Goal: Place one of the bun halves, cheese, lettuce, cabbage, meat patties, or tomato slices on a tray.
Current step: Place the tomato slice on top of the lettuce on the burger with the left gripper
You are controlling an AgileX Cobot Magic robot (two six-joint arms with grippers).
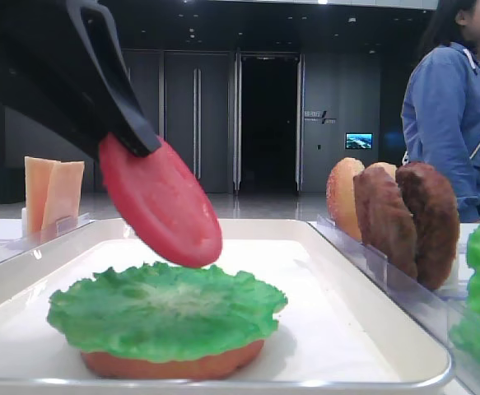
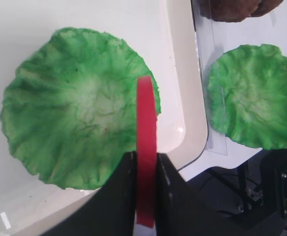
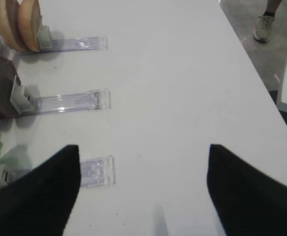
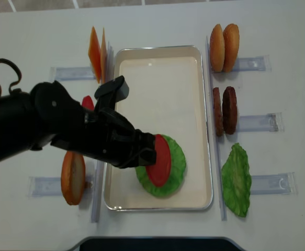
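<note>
Directly under the left gripper (image 4: pixel 151 157): jaws clamped on a tomato slice (image 1: pixel 160 202), held tilted on edge, its lower rim just above the lettuce leaf (image 1: pixel 165 309), contact not certain. In the left wrist view the slice shows edge-on between the two black fingers (image 2: pixel 118 194).

Lettuce lies flat on a bun half (image 1: pixel 170 364), both resting on the white tray (image 1: pixel 338 271), at the tray's near end.

Off to the gripper's left side, beyond the tray rim: another bun half (image 4: pixel 72 178) standing in a clear rack (image 4: pixel 47 185), and behind the arm a second red slice (image 4: pixel 88 102), partly hidden. Further up that side, cheese slices (image 4: pixel 95 53) upright in their rack.

Across the tray from the gripper: a spare lettuce leaf (image 4: pixel 236 179), then two meat patties (image 4: pixel 224 111) on edge, then two bun halves (image 4: pixel 224 47) furthest off.

Right gripper (image 3: pixel 141 162): fingers standing well apart over bare white table (image 3: pixel 182 73), holding nothing, rack ends just to its side.

Background of the low view: person in a blue jacket (image 1: pixel 454 115); a small wall sign (image 1: pixel 314 117) beyond, writing too small to read. No labels legible on props.
</note>
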